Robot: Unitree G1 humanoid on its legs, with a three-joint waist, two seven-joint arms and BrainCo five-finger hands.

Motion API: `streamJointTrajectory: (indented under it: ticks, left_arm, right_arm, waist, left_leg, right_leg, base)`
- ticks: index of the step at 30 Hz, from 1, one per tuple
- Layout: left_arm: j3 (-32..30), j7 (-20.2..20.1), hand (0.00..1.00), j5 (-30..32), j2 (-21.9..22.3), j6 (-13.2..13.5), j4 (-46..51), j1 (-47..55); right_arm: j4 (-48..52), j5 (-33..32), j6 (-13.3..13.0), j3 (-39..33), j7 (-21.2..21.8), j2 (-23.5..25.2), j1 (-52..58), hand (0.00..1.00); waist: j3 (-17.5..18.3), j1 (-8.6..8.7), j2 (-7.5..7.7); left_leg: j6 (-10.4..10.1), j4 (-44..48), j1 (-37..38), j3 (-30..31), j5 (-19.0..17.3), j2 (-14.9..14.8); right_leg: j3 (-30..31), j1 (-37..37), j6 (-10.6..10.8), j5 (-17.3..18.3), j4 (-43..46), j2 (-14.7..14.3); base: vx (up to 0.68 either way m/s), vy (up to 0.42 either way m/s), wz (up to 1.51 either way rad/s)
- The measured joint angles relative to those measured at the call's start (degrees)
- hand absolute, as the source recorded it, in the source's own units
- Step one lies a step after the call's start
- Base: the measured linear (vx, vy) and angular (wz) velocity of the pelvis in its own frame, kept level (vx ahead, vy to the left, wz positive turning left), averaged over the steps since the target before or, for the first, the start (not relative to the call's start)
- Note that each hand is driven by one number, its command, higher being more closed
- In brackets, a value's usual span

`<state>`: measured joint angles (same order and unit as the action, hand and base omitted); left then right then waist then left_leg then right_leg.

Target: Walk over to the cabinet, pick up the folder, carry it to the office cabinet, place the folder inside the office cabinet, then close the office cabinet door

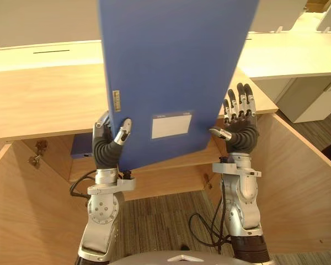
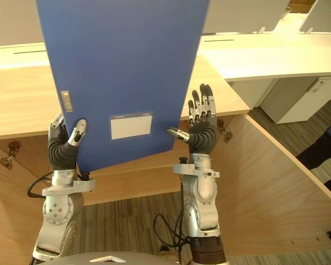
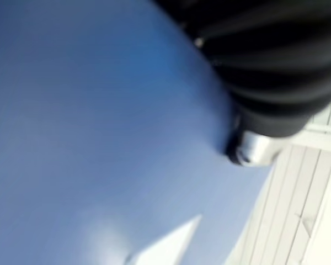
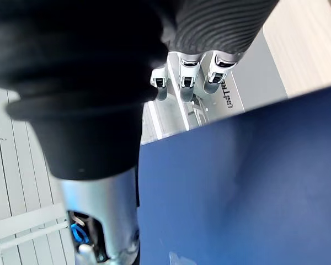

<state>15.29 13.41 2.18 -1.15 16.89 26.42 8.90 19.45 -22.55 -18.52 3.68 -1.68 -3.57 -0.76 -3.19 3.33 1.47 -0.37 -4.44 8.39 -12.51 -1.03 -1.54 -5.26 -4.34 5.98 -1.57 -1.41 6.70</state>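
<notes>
A large blue folder with a white label is held upright, high in front of me, above the open wooden cabinet. My left hand grips its lower left corner, thumb pressed on the front face and fingers hidden behind. My right hand stands at the folder's lower right edge with its fingers straight up and its thumb pointing at the edge. The folder's blue face also shows close up in the left wrist view, and its edge in the right wrist view.
The wooden cabinet top runs across behind the folder. Its doors stand open at the left and right. Another blue item lies on the shelf inside. White desks and a white drawer unit stand behind on the right.
</notes>
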Motion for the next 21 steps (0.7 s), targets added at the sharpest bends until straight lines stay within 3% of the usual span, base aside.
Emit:
streamJointTrajectory:
  ticks: [10,11,21]
  left_arm:
    - [0.86,-1.67,1.0,-0.95,-1.3,0.0,-1.6,0.0]
    - [0.94,-1.66,1.0,-0.98,-1.46,0.0,-2.22,0.0]
    - [1.1,-2.56,1.0,-1.37,-2.96,0.07,-2.41,-0.01]
  right_arm:
    - [-2.58,-1.95,1.36,1.86,2.88,-3.48,-0.64,0.0]
    - [-3.4,-2.37,1.5,1.92,3.07,-3.78,-0.74,1.0]
    - [-7.29,-6.47,2.7,1.88,4.99,-4.15,-1.49,1.0]
  waist:
    - [0.06,0.01,0.2]
    - [0.06,-0.04,0.2]
    - [0.66,0.03,1.03]
  left_leg:
    - [0.07,-0.03,-0.29,0.21,0.62,0.0]
    - [0.08,-0.03,-0.36,0.24,0.72,0.01]
    - [0.09,-0.03,-0.56,0.41,0.95,0.0]
  right_leg:
    - [-0.11,0.22,0.0,0.0,0.14,0.03]
    - [-0.12,0.3,0.0,0.0,0.21,0.03]
    - [-0.23,0.42,-0.02,-0.01,0.17,0.02]
  base:
    - [-0.04,-0.026,0.01]
    - [-0.05,-0.028,0.01]
    - [-0.02,-0.011,0.0]
